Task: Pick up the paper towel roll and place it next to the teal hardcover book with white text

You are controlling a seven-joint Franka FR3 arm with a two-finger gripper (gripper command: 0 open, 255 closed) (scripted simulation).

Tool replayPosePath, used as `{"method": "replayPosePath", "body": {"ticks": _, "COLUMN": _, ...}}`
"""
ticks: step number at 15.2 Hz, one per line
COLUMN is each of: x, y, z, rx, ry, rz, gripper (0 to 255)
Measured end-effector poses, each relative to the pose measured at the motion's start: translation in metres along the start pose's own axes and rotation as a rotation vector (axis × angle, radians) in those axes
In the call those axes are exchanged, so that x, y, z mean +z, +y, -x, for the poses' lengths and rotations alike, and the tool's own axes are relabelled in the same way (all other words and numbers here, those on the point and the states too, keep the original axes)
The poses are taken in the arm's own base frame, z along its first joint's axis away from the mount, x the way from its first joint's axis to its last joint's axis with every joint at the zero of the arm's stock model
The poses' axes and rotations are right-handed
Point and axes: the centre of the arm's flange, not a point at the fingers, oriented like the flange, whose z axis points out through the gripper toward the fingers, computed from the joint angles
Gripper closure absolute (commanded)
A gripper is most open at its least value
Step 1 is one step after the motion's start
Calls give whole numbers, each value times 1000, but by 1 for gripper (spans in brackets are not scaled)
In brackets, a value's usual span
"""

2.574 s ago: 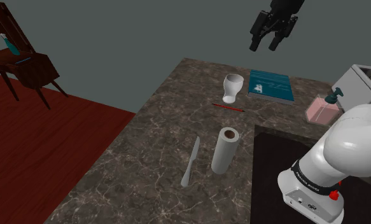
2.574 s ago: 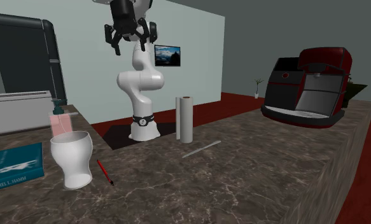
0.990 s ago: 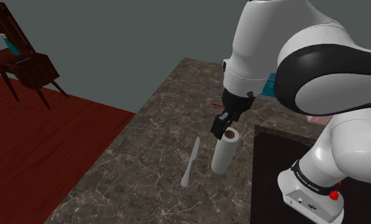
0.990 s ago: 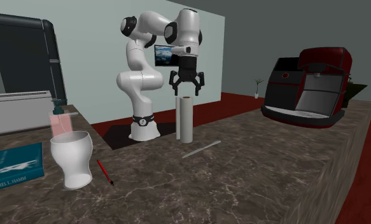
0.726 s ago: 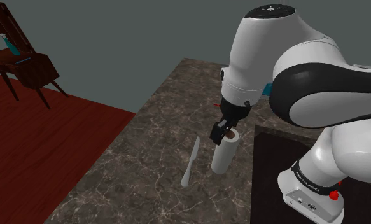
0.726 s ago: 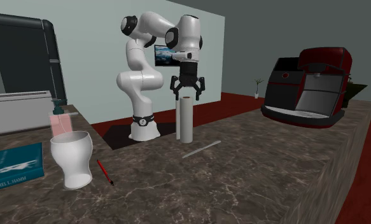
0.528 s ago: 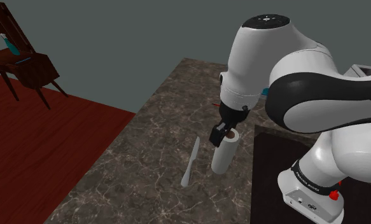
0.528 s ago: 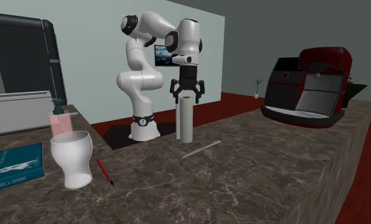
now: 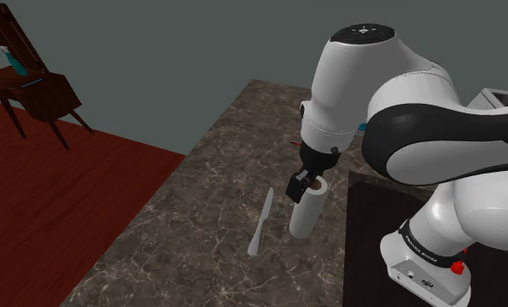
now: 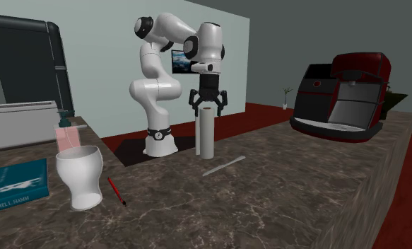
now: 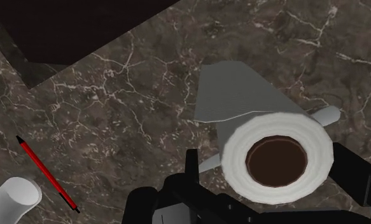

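The upright paper towel roll (image 10: 205, 134) is judged light and soft, easily crushed. Its top is straddled by the gripper (image 10: 208, 106), fingers spread apart; a gentle hold there is advised.

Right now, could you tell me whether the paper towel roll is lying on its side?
No, the paper towel roll stands upright on the dark marble counter, with the open claw straddling its top.

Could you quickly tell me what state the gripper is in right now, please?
Gripper: open, with its fingers on either side of the top of the upright paper towel roll, not yet clasping it.
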Motion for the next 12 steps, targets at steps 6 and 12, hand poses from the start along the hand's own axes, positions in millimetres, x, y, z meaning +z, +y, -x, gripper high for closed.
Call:
{"method": "replayPosePath", "body": {"ticks": 6, "x": -1, "y": 0, "z": 0, "rx": 0, "ry": 1, "rz": -1, "gripper": 255}}
{"method": "replayPosePath", "body": {"ticks": 12, "x": -6, "y": 1, "z": 0, "rx": 0, "ry": 1, "rz": 0, "gripper": 255}}
